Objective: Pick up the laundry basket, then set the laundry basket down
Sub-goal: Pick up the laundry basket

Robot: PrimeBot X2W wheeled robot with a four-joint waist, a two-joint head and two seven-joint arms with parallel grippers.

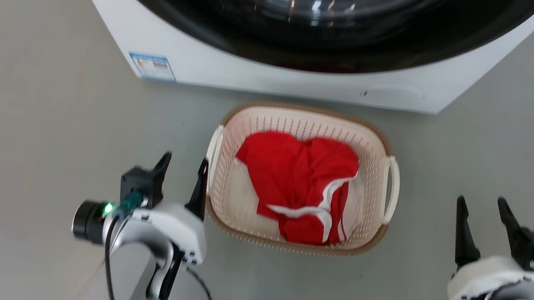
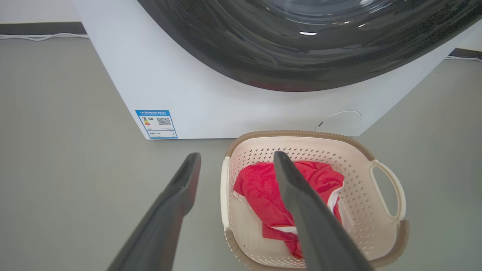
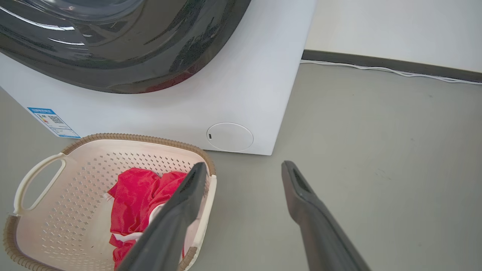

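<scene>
Cream plastic laundry basket sits on the floor at the washer's near side, between left gripper and right gripper, both with fingers apart; the right, farther off, risks a lopsided, tipping lift.

Cream perforated plastic laundry basket, brown woven rim, white loop handles, upright on grey floor, red garment inside.
</scene>
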